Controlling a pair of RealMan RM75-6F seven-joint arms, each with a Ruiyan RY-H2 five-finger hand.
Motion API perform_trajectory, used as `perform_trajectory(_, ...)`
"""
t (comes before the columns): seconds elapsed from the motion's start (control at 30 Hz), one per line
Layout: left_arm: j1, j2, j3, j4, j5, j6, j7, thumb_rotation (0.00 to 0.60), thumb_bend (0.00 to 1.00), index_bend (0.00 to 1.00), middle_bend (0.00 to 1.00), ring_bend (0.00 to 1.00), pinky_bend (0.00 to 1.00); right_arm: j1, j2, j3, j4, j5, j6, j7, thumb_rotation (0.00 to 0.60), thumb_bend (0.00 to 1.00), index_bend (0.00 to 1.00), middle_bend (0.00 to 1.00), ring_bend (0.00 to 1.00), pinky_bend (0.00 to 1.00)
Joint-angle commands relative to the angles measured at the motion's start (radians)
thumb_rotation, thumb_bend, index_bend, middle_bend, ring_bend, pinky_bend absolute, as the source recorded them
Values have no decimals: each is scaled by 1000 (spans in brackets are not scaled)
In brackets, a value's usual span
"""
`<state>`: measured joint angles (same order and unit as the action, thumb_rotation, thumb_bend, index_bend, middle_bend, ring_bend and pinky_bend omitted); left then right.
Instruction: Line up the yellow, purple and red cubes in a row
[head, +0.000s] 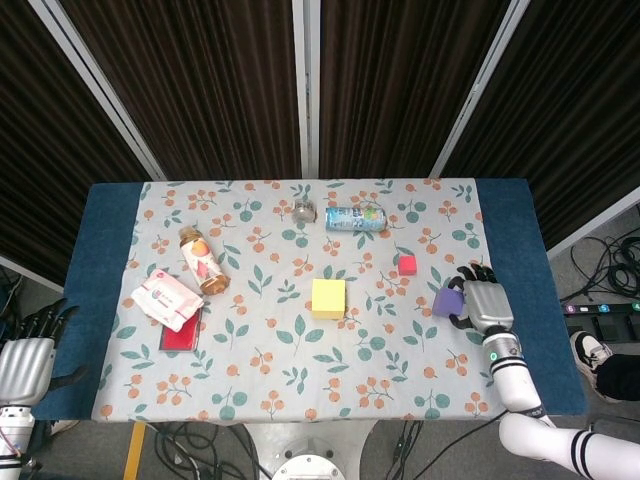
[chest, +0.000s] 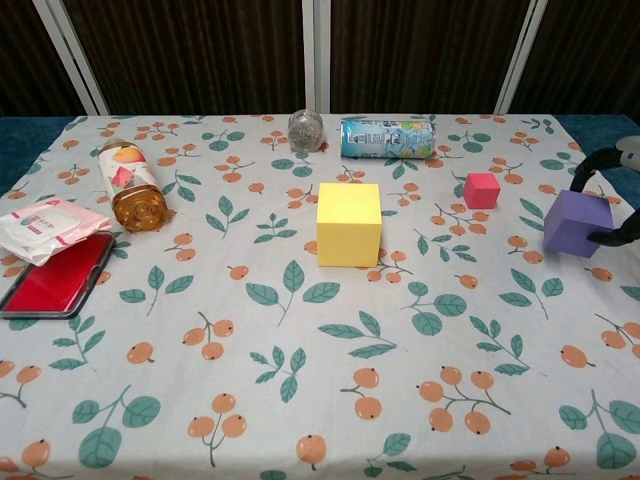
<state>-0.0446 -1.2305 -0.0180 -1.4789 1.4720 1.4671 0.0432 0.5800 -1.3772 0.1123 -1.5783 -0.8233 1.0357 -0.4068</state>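
Near the middle of the table stands the large yellow cube (head: 328, 298) (chest: 348, 223). A small red cube (head: 407, 264) (chest: 481, 189) sits to its right, further back. My right hand (head: 483, 305) (chest: 612, 196) grips the purple cube (head: 447, 300) (chest: 577, 223) at the table's right side; the cube is tilted and seems raised a little off the cloth. In the chest view only dark fingertips show around it. My left hand (head: 25, 365) hangs off the table's left edge, fingers apart, holding nothing.
A can (head: 355, 218) (chest: 388, 138) and a silver ball (head: 304, 211) (chest: 306, 129) lie at the back. On the left are a lying bottle (head: 203, 262) (chest: 130, 183), a tissue pack (head: 167, 300) (chest: 45, 225) and a red case (head: 181, 330) (chest: 55, 275).
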Motion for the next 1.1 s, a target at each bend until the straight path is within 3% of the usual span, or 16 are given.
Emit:
perform_trajectory(0.03, 1, 1, -1, -3, -2, 2, 3, 600, 92, 197, 185, 130, 166, 35, 37, 17, -37, -44, -62, 13, 600, 195, 440, 118, 0, 0)
perform_trajectory(0.2, 7, 7, 1, -15, -6, 8, 14, 600, 92, 197, 185, 131, 166, 115, 34, 43, -34, -92, -169, 19, 600, 195, 446, 100, 0, 0)
perform_trajectory(0.47, 13, 16, 1, -29, -14, 11, 25, 600, 91, 197, 185, 131, 166, 228, -68, 64, 44, -49, -243, -32, 600, 195, 447, 98, 0, 0)
perform_trajectory(1.1, 16, 11, 4, -7, -13, 8, 3, 600, 92, 197, 185, 130, 166, 277, -189, 44, 86, 53, -169, -97, 600, 195, 430, 98, 0, 0)
